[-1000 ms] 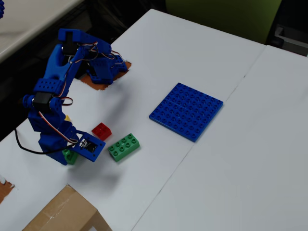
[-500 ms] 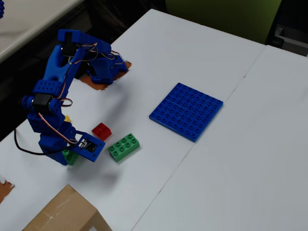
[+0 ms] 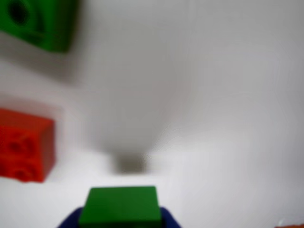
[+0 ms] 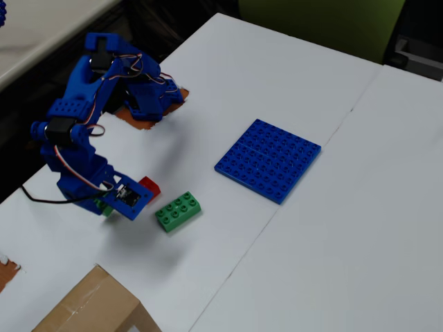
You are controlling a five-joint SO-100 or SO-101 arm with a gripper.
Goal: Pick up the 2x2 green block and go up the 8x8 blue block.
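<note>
A: How much of the task is judged to be done?

B: The first part seems to be finished. In the wrist view the 2x2 green block (image 3: 121,205) is seen at the bottom edge, between blue parts of the gripper (image 3: 118,221), with its shadow lying apart from it on the white desk (image 3: 228,95). From this it is judged that the block is lifted off the surface.

A: Is the same shown in the fixed view?

B: Only partly. A small piece of green (image 4: 106,205) is seen under the blue arm (image 4: 76,145), at the place of the gripper (image 4: 111,202), but most of it is hidden.

A: And the fingers, how are they held?

B: They are clenched on the small green block. No gap is seen between the block and the blue parts at its sides, although the picture is blurred.

A: What is left to do?

B: The carrying is left. The 8x8 blue block (image 4: 268,160) lies well apart to the right in the fixed view, and nothing is placed on it yet. The red brick (image 4: 148,186) and the longer green brick (image 4: 178,211) are lying between it and the gripper, so they have probably to be passed over.
</note>
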